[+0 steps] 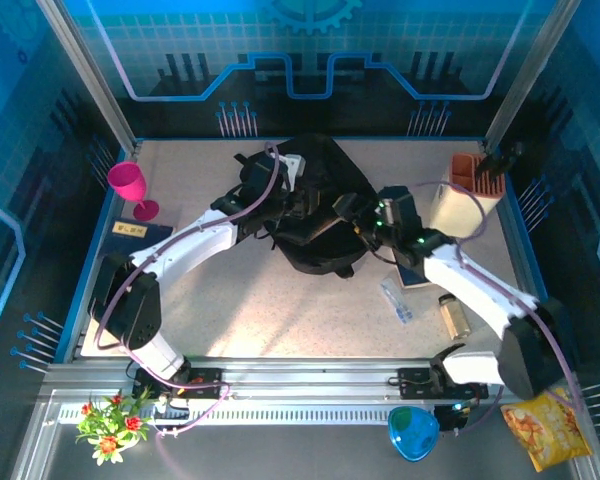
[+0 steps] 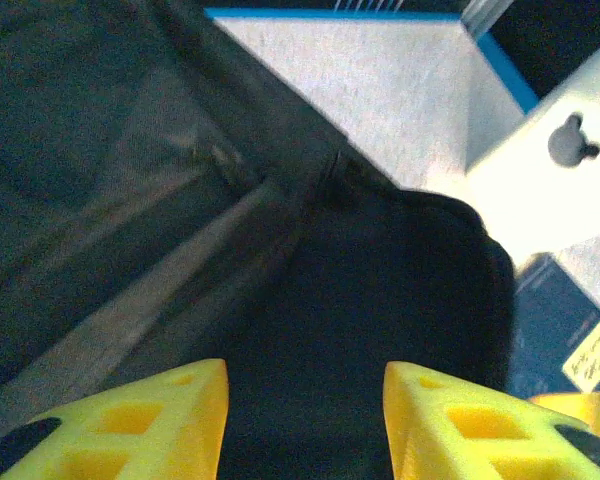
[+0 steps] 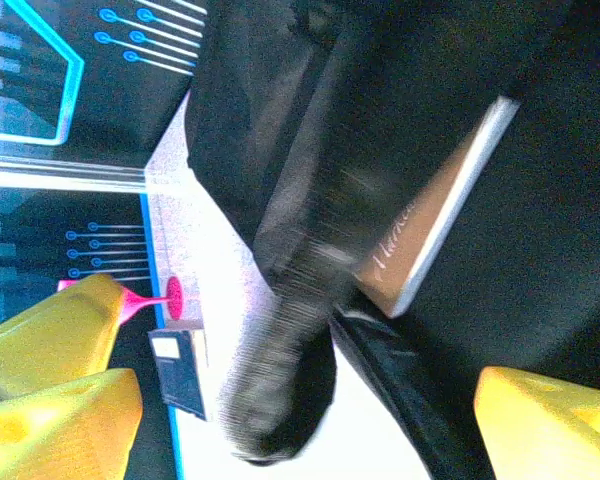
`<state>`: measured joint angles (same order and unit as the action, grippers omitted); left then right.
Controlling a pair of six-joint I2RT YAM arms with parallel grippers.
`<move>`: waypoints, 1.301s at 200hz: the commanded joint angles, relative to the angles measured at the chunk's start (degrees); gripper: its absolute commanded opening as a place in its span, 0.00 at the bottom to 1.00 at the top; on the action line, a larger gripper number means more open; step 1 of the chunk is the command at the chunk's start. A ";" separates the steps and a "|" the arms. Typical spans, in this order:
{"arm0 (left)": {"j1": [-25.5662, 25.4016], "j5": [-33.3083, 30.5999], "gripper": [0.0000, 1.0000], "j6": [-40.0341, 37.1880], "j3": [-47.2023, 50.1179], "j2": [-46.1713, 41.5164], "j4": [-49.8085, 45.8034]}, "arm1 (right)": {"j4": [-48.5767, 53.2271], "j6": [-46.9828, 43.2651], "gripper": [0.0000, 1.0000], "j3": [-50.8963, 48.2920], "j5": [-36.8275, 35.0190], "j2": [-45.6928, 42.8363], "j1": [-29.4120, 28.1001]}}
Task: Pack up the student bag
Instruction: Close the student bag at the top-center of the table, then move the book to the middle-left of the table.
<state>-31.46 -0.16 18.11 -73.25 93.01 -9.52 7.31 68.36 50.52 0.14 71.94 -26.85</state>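
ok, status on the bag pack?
Left gripper open, right gripper open, both at student bag. Brown book against its fabric. Blurred black strap ahead of right gripper.

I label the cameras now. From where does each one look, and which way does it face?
Top external: above and behind the bases, looking down on the table; left arm and right arm show.
Left wrist: close on the student bag; left hand below.
Right wrist: on the bag and a brown book; right hand open.
All share the bag.

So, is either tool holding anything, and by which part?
Nothing appears held. The right tool stands wide open, a strap of the student bag loose in its gap; the left tool is open above the bag's fabric.
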 commanded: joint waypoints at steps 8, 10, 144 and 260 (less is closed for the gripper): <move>2.17 -0.01 0.66 4.06 2.86 -4.93 -9.09 | 14.14 -11.37 0.95 -1.53 -10.46 -6.83 1.04; 2.45 -0.41 0.67 4.35 3.32 -5.16 -9.33 | 14.62 -11.88 0.95 -1.21 -10.79 -7.10 1.02; 35.67 -22.56 0.99 16.64 18.41 -4.66 -11.39 | 10.88 -25.91 1.00 11.29 -5.95 5.44 -2.98; 42.72 -14.67 0.99 19.32 11.00 7.82 -15.88 | 9.04 -24.01 1.00 9.41 -3.26 4.22 -3.21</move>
<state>9.80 -18.59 34.74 -59.59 98.17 -21.54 17.37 43.90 59.81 -3.84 77.28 -29.58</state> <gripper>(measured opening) 0.991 0.997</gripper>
